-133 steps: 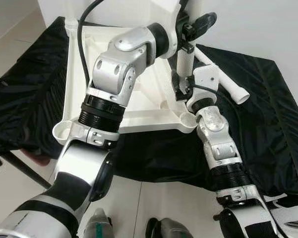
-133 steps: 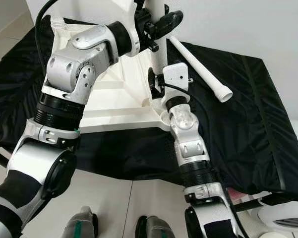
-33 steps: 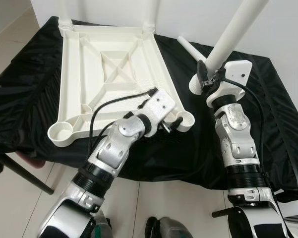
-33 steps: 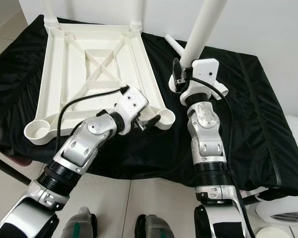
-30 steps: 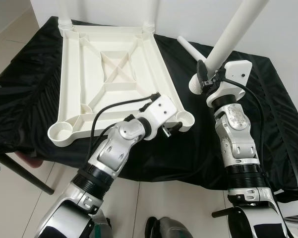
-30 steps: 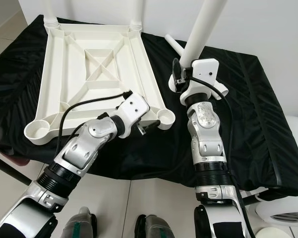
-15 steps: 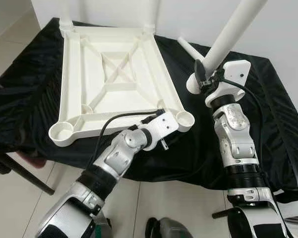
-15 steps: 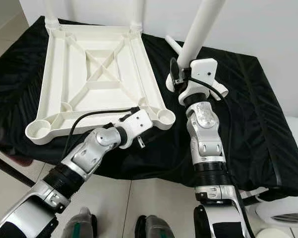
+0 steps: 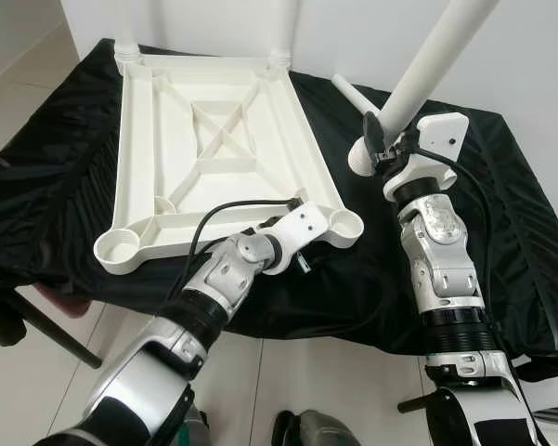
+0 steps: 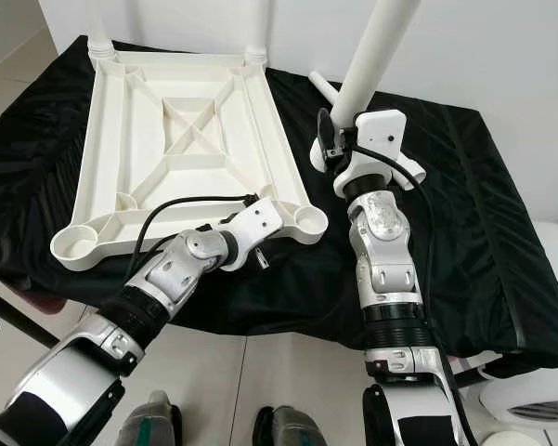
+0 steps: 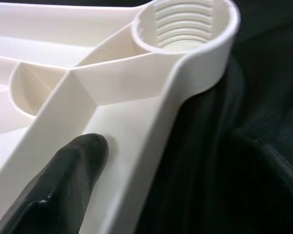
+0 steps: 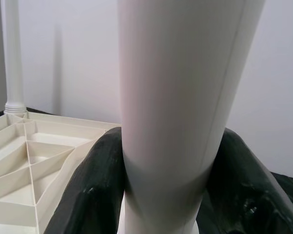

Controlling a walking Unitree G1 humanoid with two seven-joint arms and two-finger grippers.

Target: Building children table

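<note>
The white tabletop [image 9: 135,158] lies upside down on a black cloth, with two white legs standing in its far corners. My right gripper [image 9: 376,149] is shut on a third white leg [image 9: 427,65], held tilted above the cloth to the right of the tabletop. In the right wrist view both fingers [image 12: 92,190] hug that leg [image 12: 180,97]. My left gripper [image 9: 302,260] rests at the tabletop's near rim, just left of the empty threaded socket [image 9: 346,223] at the near right corner. The socket [image 11: 180,24] appears close up in the left wrist view.
A fourth white leg [image 9: 353,93] lies loose on the black cloth [image 9: 501,214] behind my right gripper. Another empty socket [image 9: 116,249] is at the near left corner. A dark slanted bar [image 9: 46,325] stands below the cloth's left edge. A white wall is behind.
Over the last second my left gripper moved only a little at the near rim. The right gripper with its leg barely moved. Earlier, the left gripper was raised high above the tabletop.
</note>
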